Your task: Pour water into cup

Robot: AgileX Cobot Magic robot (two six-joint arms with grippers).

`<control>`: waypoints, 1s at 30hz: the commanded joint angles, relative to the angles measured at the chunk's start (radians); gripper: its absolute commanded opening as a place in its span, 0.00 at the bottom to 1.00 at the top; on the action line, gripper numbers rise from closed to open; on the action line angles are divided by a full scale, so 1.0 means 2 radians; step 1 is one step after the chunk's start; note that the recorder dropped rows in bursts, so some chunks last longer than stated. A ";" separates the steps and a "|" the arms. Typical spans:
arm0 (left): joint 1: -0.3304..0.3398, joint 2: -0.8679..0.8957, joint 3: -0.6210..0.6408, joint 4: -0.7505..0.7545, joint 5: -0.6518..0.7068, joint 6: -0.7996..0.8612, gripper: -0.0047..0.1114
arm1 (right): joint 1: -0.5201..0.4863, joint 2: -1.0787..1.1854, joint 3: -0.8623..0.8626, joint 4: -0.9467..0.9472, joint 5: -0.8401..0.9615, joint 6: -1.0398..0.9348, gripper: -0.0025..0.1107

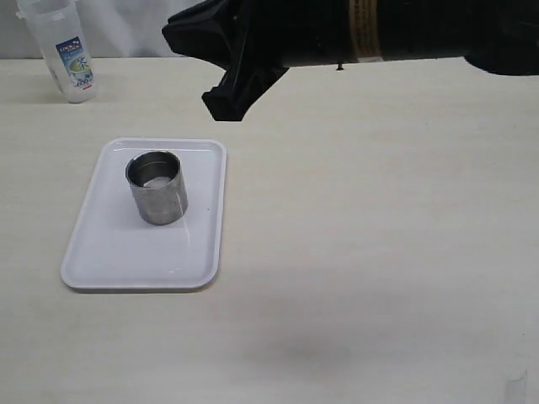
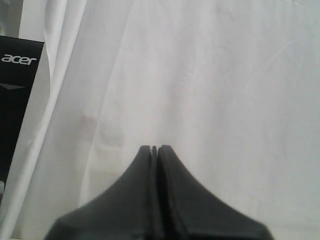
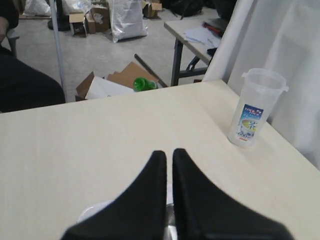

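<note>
Room floor [image 3: 90, 55]: only past right fingers [image 3: 150, 200]

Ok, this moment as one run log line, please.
left gripper: shut | right gripper: shut, empty | cup: upright on tray | jug: on table

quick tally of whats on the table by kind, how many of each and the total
steel cup: 1
white tray: 1
clear plastic jug: 1
total: 3
</note>
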 commanded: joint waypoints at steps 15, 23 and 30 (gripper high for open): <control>-0.004 -0.129 0.031 -0.004 0.036 0.003 0.04 | -0.001 -0.071 0.056 0.053 0.013 -0.039 0.06; -0.004 -0.129 0.031 -0.004 0.036 0.003 0.04 | -0.001 -0.071 0.056 0.055 0.014 -0.039 0.06; -0.004 -0.129 0.031 -0.004 0.036 0.003 0.04 | -0.001 -0.071 0.056 0.055 0.014 -0.039 0.06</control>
